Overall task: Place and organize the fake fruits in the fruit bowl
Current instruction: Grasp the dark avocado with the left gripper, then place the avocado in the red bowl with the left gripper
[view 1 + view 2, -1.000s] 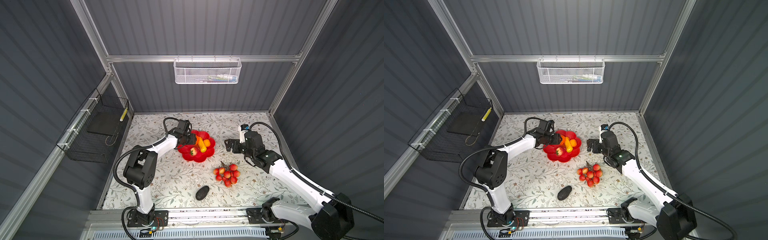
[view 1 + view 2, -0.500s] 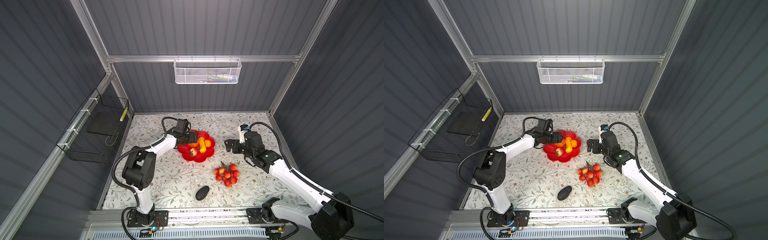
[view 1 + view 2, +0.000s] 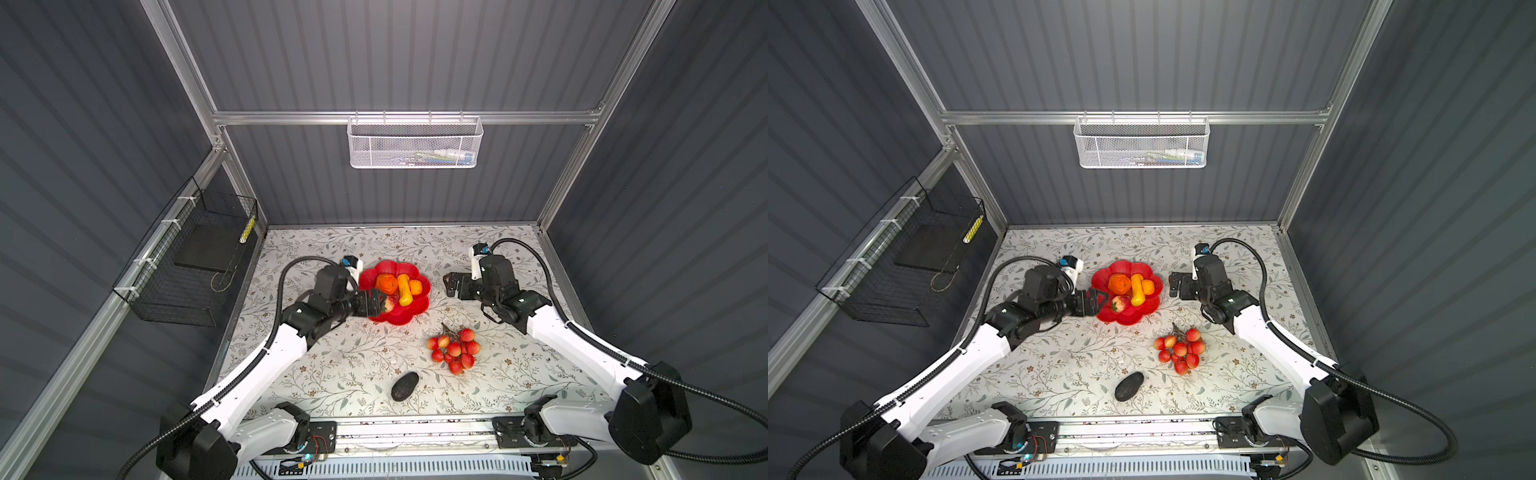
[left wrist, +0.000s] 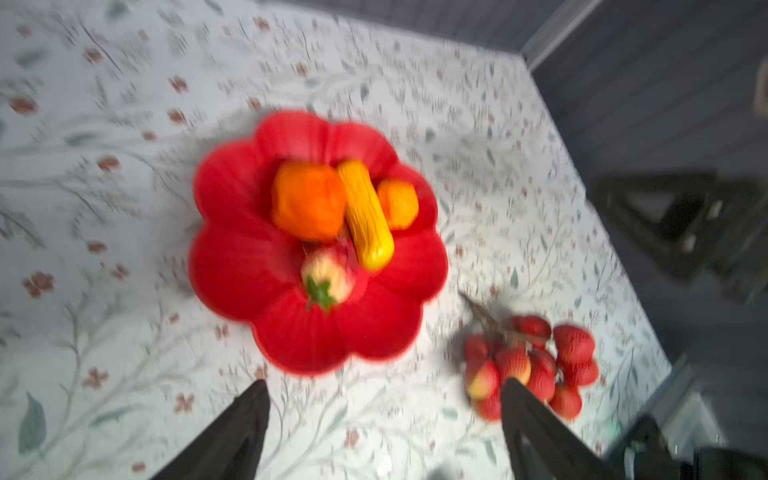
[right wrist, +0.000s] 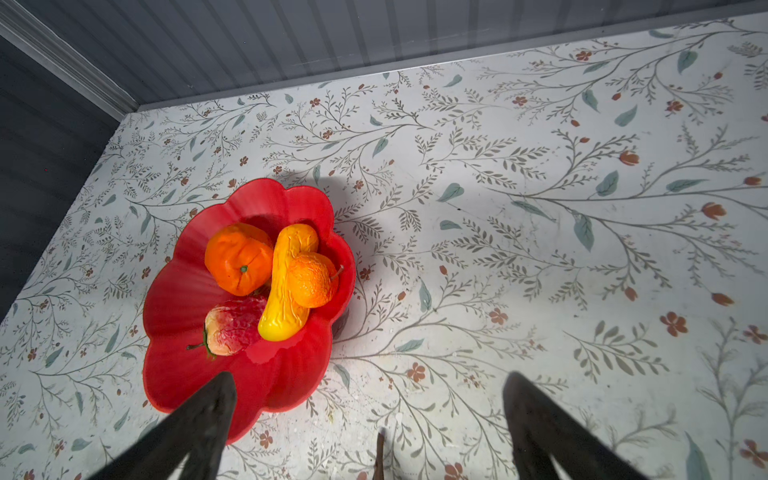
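My left tool [image 4: 382,386] gapes empty beside the fruit bowl [image 4: 232,266], strawberry [image 4: 328,270] inside; my right tool [image 5: 370,378] gapes empty.

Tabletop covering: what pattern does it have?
The tabletop is white with grey-green leafy branches and small reddish flowers, clearest in the right wrist view.

The bowl's [image 3: 1127,321] near petals lie bare; fruits [image 3: 1137,289] fill its middle and far side. The left gripper [image 3: 1104,302], jaws spread, hangs at its left rim, the right gripper [image 3: 1174,284] just off its right. Bare table [image 3: 1059,374] separates bowl, berry bunch [image 3: 1179,349] and avocado [image 3: 1128,386], leaving open lanes between them.
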### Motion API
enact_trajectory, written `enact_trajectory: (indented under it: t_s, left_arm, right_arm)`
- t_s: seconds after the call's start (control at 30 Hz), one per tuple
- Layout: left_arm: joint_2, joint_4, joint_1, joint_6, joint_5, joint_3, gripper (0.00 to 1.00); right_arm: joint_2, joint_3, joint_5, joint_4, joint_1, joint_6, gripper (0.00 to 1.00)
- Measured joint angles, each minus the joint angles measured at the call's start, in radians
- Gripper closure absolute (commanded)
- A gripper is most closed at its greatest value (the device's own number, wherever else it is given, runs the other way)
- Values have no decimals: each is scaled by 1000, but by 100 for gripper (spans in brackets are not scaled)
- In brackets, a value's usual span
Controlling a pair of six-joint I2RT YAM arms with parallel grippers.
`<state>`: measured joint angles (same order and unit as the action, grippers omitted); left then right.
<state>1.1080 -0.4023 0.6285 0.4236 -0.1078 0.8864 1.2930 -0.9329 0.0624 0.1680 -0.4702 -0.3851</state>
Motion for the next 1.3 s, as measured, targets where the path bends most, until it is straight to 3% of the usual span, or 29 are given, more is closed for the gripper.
enact_trajectory:
  t_s: [0.3,0.6,0.73,0.9,1.03,1.17,1.3]
  left_arm:
    - [-1,-89,368,104,72,-97,13]
    - [283,-57,630,173,160,-83,14]
    - [373,-71,676,190,188,-56,18]
    - [412,-88,680,206,236,-43,46]
    - [413,-100,680,220,271,-42,57]
    - [389,-129,680,225,319,-40,60]
    - [236,-200,653,216,391,-16,59]
  right_arm:
    - [69,-31,-23,-51,1,-37,1]
    - [59,-15,-32,-64,3,-49,1]
    - [40,-1,-30,-64,4,-49,1]
    - [29,7,-30,-68,7,-49,1]
    - [28,13,-30,-70,7,-49,1]
    - [26,19,-30,-70,8,-49,1]
    - [19,19,-30,-71,9,-49,1]
